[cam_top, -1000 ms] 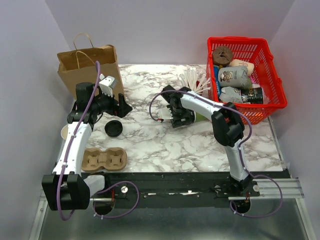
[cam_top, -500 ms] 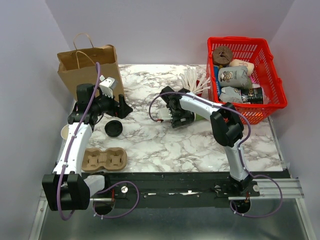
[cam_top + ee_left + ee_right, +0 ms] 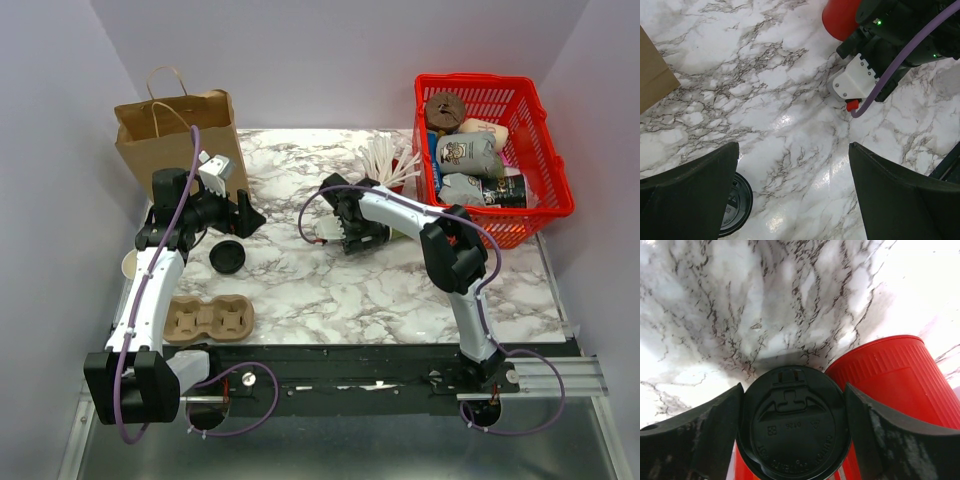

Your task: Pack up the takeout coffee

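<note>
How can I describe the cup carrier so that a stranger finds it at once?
Look at the marble table, at its near left corner beside the left arm. The cup carrier lies flat there, just nearer than the black lid. It alone is a low brown tray with round wells; the other brown thing, the paper bag, stands tall at the back.

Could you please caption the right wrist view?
Right gripper straddling a round black plastic lid, beside a ribbed red cup on marble.
</note>
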`<state>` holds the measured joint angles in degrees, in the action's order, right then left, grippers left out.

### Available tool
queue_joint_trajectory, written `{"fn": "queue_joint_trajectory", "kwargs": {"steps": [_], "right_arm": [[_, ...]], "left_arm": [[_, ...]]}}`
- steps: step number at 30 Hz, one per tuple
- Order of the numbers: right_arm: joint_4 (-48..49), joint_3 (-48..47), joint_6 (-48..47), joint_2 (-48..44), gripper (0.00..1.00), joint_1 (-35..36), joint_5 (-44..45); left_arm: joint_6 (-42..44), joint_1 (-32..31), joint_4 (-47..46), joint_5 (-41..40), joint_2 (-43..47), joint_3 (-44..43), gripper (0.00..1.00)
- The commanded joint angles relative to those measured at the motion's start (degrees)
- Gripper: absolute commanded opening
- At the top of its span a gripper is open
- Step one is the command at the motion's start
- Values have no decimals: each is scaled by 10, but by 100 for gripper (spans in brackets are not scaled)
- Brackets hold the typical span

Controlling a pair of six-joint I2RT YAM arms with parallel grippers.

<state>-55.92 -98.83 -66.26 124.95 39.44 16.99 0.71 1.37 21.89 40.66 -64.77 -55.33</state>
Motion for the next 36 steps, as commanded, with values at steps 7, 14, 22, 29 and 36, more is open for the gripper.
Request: {"fn": "queue_joint_trajectory", "kwargs": {"steps": [7, 14, 22, 29, 36], "right_arm": [[-34, -23, 33, -65, 77, -1, -25], [-44, -8, 82, -146, 75, -4, -107], [13, 21, 176, -232, 75, -59, -332], [157, 127, 248, -303, 75, -121, -503], [292, 238, 289, -346, 75, -161, -560]], "left_arm": [[-21, -2, -21, 22, 1, 4, 99], [-23, -1, -19, 24, -7, 3, 99], [-22, -2, -1, 30, -25, -14, 99], [74, -3, 115, 19, -45, -71, 99], [167, -6, 230, -15, -54, -114, 99]]}}
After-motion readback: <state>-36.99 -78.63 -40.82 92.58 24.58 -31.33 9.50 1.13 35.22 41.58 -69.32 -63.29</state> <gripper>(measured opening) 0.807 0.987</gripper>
